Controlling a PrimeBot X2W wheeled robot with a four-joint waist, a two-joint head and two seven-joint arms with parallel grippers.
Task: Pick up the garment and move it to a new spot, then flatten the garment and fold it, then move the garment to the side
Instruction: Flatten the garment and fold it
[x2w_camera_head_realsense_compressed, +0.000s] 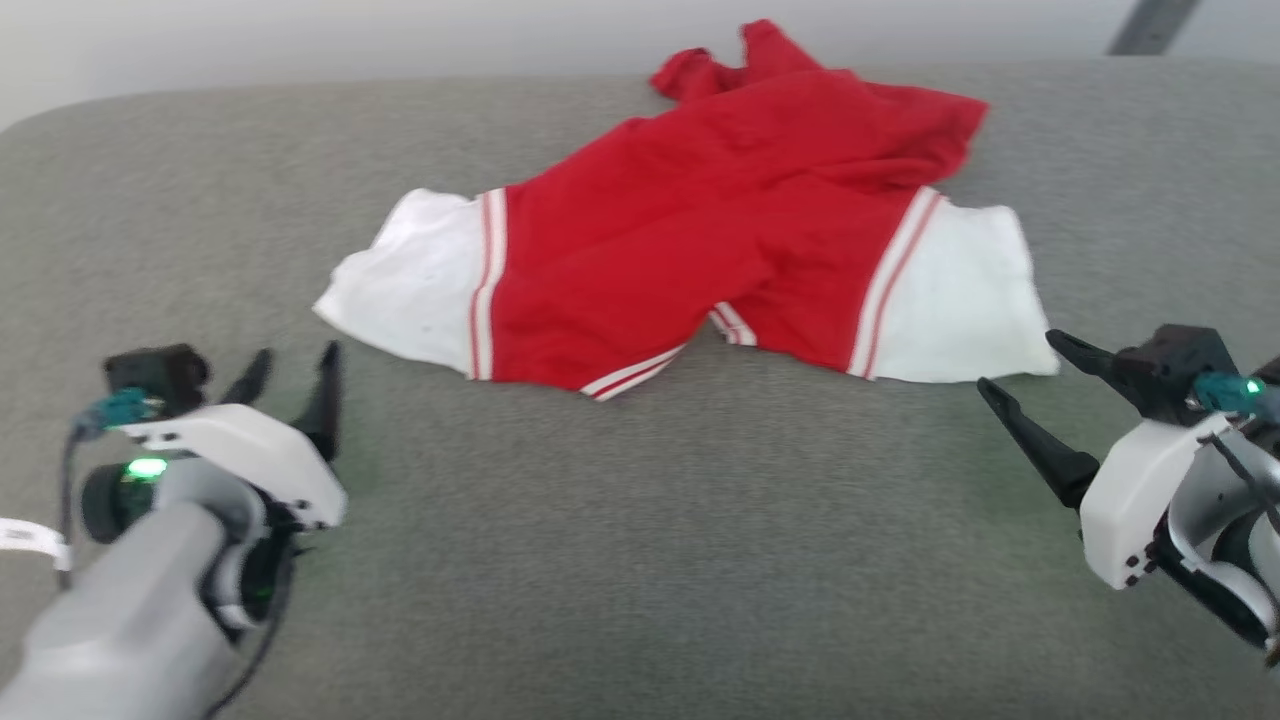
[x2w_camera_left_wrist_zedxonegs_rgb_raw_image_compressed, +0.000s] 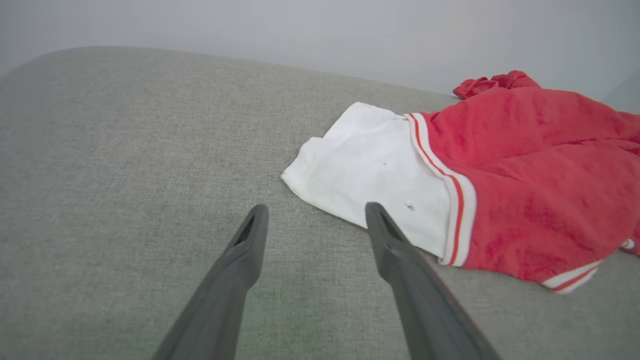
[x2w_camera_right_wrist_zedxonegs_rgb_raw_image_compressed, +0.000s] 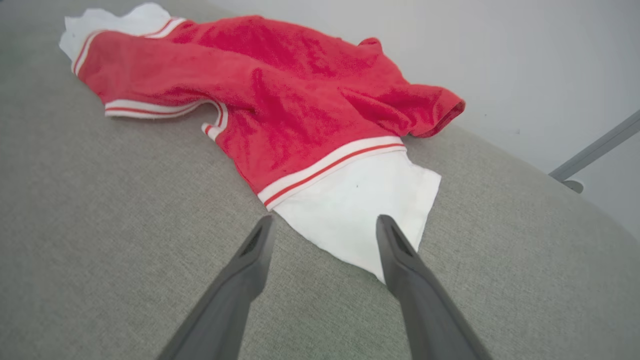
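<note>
The garment (x2w_camera_head_realsense_compressed: 700, 230) lies rumpled on the grey surface (x2w_camera_head_realsense_compressed: 640, 560), with its neckline trim (x2w_camera_head_realsense_compressed: 640, 372) toward you, its two white sleeves spread to either side and its red hem (x2w_camera_head_realsense_compressed: 740, 60) bunched at its far edge. Your left end effector (x2w_camera_head_realsense_compressed: 298, 352) sits near the front corner of the garment's left sleeve (x2w_camera_head_realsense_compressed: 405, 285), fingers spread moderately wide and holding nothing. Your right end effector (x2w_camera_head_realsense_compressed: 1016, 360) is close by the front corner of the right sleeve (x2w_camera_head_realsense_compressed: 960, 295), likewise well open and empty. The step in hand looks to be the first pick-up. Aim each side at the garment's striped seam (x2w_camera_head_realsense_compressed: 488, 285) rather than the loose sleeve edge, since a bite there should carry the red body along instead of only stretching a sleeve. Come in low, slide one finger under the cloth, and close only once the fabric is well between the fingers. Lift both sides together and level, or the bunched hem may drag and twist.
</note>
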